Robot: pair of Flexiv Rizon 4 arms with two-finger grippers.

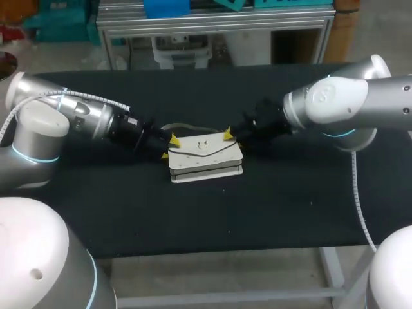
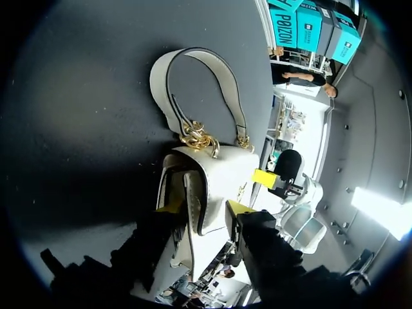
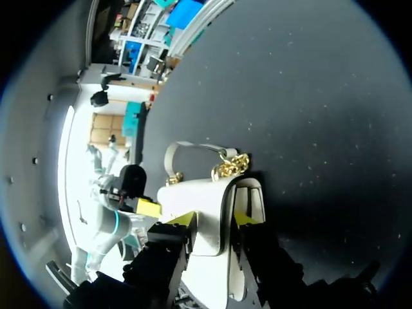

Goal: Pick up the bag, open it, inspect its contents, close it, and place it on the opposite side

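the white bag lies flat on the black table, at the middle of the head view, with its flap facing up. its curved handle rests on the cloth just behind it, toward the upper left of the bag.

the left arm comes in from the left edge of the frame. the left gripper sits at the bag's left end, one yellow tip by the rear corner and one by the left side. in the left wrist view this gripper has the end of the bag between its fingers, and both tips press against it from opposite sides, so it is clamped on the bag. ahead of it the gold chain joins the handle to the bag's body.

the right arm enters from the right edge of the frame, and the right gripper meets the bag's right rear corner. only one of its yellow tips shows clearly there. in the right wrist view this gripper straddles the other end of the bag with both tips against it, gripping it too. the chain lies just ahead of the fingers.
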